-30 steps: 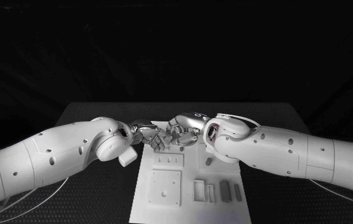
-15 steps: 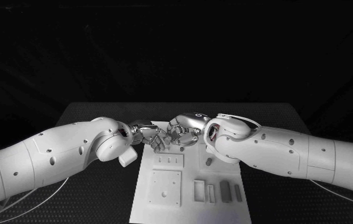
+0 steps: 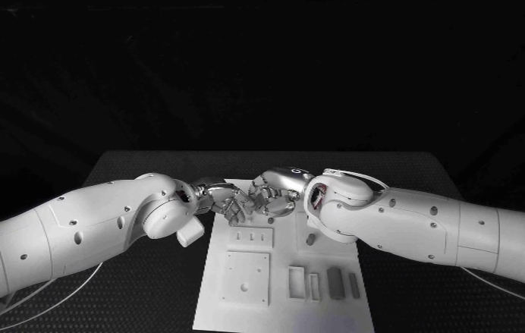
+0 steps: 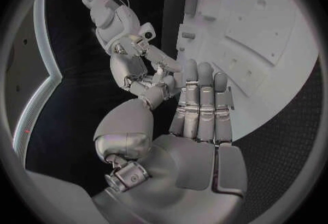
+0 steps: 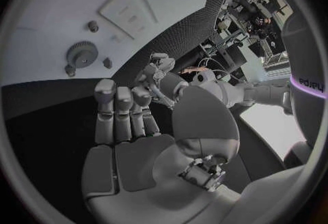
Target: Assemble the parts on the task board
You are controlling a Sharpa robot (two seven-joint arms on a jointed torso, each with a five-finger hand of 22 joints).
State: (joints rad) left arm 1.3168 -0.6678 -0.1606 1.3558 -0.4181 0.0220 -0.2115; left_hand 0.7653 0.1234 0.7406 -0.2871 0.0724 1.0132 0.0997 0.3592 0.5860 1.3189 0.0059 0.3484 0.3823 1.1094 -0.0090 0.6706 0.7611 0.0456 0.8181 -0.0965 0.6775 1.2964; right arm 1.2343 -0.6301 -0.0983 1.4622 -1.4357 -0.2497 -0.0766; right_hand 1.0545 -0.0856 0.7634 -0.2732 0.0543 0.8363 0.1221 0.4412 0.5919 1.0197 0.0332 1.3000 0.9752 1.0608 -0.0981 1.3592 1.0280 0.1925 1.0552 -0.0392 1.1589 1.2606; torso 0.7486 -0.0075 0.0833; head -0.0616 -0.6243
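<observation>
The left hand [image 3: 224, 199] and the right hand [image 3: 274, 191] meet fingertip to fingertip over the far end of the white board [image 3: 279, 303]. Both have curled fingers, but I cannot tell if they hold anything. Grey parts [image 3: 334, 284] lie near the board's right side, and a gear [image 5: 81, 53] sits at its far end.

The task board [image 3: 246, 287] is a long white plate lying flat in the lower middle of the head view, running up toward the frame's centre. Grey parts [image 3: 334, 283] lie beside empty white frames at its lower right. A grey gear [image 5: 81, 53] lies on it, upper left in the right wrist view.
</observation>
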